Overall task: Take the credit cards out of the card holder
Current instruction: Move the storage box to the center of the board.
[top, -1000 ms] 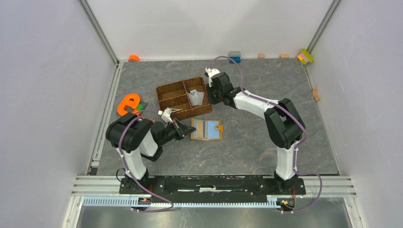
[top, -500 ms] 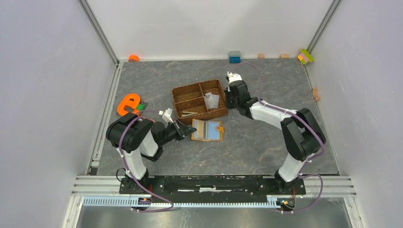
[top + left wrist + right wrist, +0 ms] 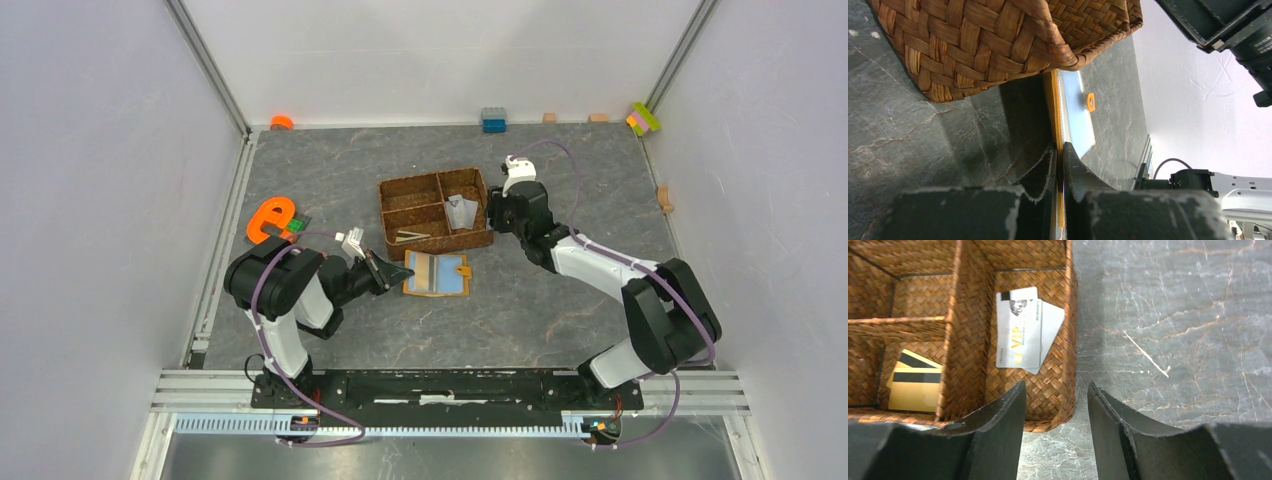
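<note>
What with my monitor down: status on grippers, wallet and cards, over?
Left gripper shut on edge of flat orange-tan folding wallet; right gripper open at corner of brown woven tray. White cards, gold cards in tray. Tray crowds wallet's far side.

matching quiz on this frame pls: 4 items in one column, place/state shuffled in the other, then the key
Items
1. white cards
2. gold cards
3. card holder
4. right gripper

Place or state
A. open, at the right wall of the tray
B. near-left compartment of the tray
C. on the table, pinched by the left gripper
D. right compartment of the tray

Pairs: 1-D, 2-B, 3-C, 4-A
</note>
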